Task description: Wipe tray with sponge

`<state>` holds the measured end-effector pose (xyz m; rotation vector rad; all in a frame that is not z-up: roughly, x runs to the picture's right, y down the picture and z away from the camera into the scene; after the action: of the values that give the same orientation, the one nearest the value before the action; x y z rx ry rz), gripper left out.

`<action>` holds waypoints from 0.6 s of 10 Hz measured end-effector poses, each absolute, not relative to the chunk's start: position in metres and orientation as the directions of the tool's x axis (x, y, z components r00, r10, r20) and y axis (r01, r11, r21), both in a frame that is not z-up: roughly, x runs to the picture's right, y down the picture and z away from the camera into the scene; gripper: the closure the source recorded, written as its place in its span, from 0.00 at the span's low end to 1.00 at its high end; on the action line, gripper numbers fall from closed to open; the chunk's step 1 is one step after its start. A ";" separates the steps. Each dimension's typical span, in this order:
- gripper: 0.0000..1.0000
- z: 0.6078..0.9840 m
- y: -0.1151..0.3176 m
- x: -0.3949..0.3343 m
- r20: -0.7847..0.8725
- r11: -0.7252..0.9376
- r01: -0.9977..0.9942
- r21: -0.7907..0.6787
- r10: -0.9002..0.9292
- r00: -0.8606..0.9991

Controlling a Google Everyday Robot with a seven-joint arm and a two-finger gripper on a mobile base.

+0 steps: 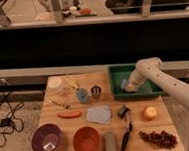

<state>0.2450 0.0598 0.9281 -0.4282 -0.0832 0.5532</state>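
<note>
The dark green tray [117, 72] sits at the far right of the wooden table. My gripper [131, 86] reaches down into it from the white arm [158, 79] on the right. A small pale shape [124, 83], yellowish with a light-blue side, shows right at the gripper's tip, touching or nearly touching it. The arm hides the tray's right part.
On the table are a purple bowl [46, 139], an orange bowl [86, 140], a grey-green block [110, 143], a grey-blue cloth [99, 114], a carrot [69, 114], a black brush [125, 132], grapes [159, 138], an orange fruit [150, 113], cups [82, 95] and a plastic container [57, 85].
</note>
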 end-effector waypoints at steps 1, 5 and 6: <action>1.00 0.929 0.058 0.252 -0.046 0.763 -0.502 -0.406 0.532 0.846; 1.00 0.934 0.051 0.287 -0.092 0.751 -0.554 -0.360 0.562 0.822; 1.00 0.937 0.047 0.296 -0.106 0.746 -0.570 -0.345 0.572 0.813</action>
<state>0.2960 0.0469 0.9373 -0.3753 -0.0064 0.6247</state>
